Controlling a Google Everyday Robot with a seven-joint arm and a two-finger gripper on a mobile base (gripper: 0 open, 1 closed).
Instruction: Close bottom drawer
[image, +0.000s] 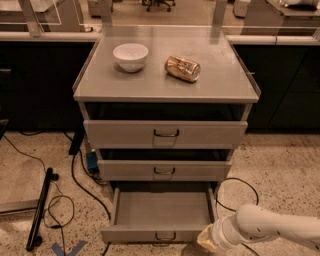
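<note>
Below the middle drawer (125, 170), the bottom drawer (135, 233) is seen pulled out, its tray exposed. Just beside its front right corner the end effector (207, 239) is held low over speckled floor (280, 170); whether it is apart or together cannot be told.

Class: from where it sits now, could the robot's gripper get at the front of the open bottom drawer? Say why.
Probably yes. The gripper is low, beside the right end of the front panel of the bottom drawer, and nothing stands between them.
</note>
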